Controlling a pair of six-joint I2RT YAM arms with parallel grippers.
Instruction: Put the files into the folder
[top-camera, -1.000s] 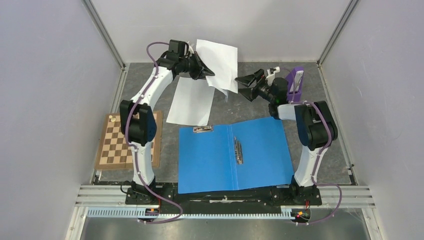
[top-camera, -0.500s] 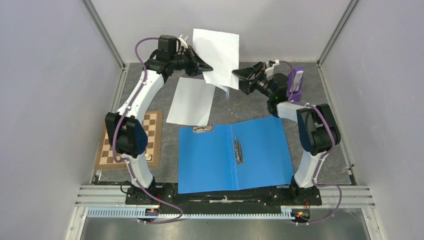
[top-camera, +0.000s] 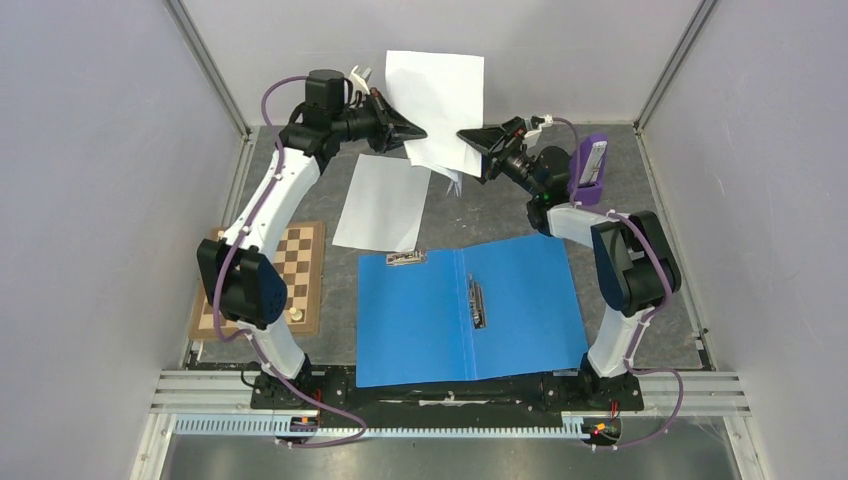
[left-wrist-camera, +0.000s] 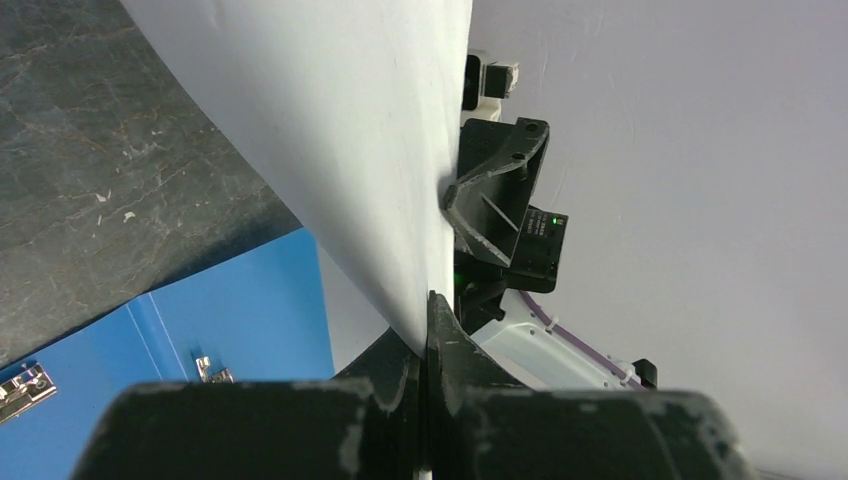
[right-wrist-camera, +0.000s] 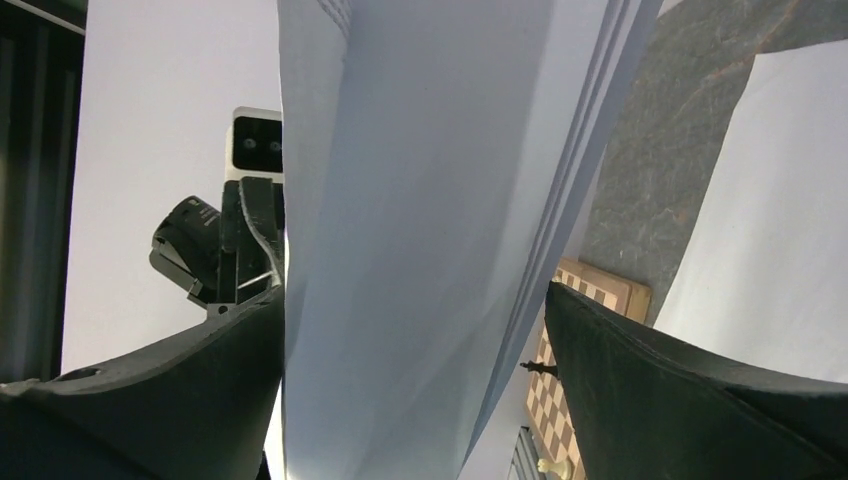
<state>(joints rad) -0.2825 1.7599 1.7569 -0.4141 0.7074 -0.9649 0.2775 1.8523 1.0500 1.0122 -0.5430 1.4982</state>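
My left gripper is shut on the left edge of a few white files and holds them up above the table's far side; the sheets fill the left wrist view. My right gripper is open with its jaws either side of the sheets' right edge. Another white sheet lies flat on the table below. The blue folder lies open at the near middle, with a silver clip inside by its spine.
A brown chessboard lies at the left, partly under my left arm. A second metal clip sits at the folder's top left corner. Grey walls close in at the back and both sides.
My left gripper has lifted the held sheets higher and slightly right. My right gripper has moved left and up, so its open jaws now stand around the sheets' right edge.
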